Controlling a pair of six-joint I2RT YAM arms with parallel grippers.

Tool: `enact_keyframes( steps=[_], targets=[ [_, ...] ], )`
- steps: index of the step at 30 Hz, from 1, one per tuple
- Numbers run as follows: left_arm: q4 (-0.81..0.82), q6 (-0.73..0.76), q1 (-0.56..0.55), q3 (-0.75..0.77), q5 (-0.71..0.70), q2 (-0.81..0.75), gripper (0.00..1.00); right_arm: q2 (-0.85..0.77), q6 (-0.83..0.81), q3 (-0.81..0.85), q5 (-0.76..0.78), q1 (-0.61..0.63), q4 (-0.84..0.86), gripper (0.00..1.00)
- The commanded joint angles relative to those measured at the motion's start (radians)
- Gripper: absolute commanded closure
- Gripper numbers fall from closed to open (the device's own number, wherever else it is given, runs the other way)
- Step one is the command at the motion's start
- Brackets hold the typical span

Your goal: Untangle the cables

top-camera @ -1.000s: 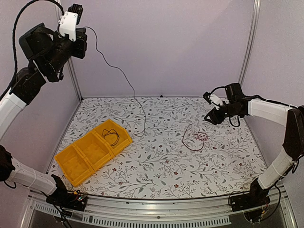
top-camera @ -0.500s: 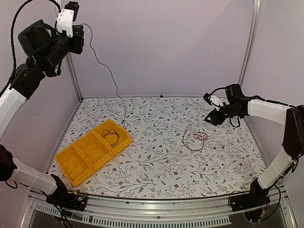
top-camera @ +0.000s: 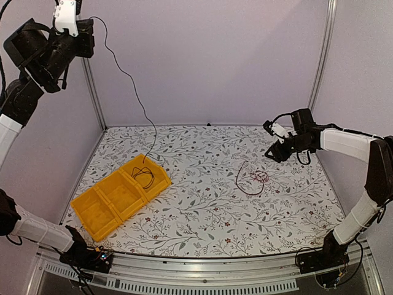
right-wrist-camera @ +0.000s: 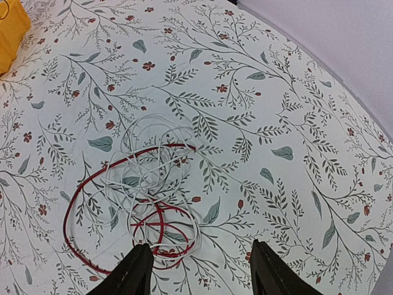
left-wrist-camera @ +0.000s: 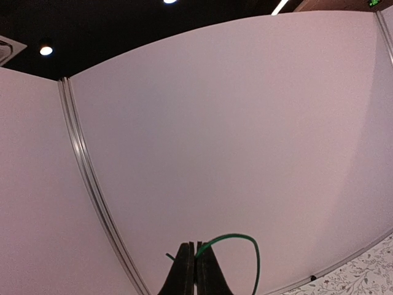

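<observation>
My left gripper [top-camera: 92, 31] is raised high at the far left, shut on a thin dark cable [top-camera: 132, 92]. In the left wrist view this cable [left-wrist-camera: 242, 239] looks green and loops out from the shut fingers [left-wrist-camera: 184, 270]. It hangs down to the yellow tray [top-camera: 101, 206], where its lower end lies beside a black cable coil [top-camera: 142, 177]. A tangle of red and white cables [top-camera: 253, 179] lies on the table at right, and shows in the right wrist view [right-wrist-camera: 144, 203]. My right gripper [top-camera: 273, 147] hovers open and empty above and behind that tangle.
The yellow tray has three compartments and sits at the left of the floral table [top-camera: 202, 215]. Purple walls with metal posts [top-camera: 322, 55] enclose the back and sides.
My left gripper has swung further left and up with the thin cable; its free end has been dragged off the table to the tray. The right arm has not moved.
</observation>
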Motion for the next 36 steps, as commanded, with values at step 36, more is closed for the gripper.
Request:
enact_keyframes(
  steps=[36],
  targets=[
    [-0.002, -0.177, 0.088, -0.456, 0.045, -0.097, 1.00, 0.026, -0.018, -0.007, -0.031, -0.004, -0.012, 0.42]
  ],
)
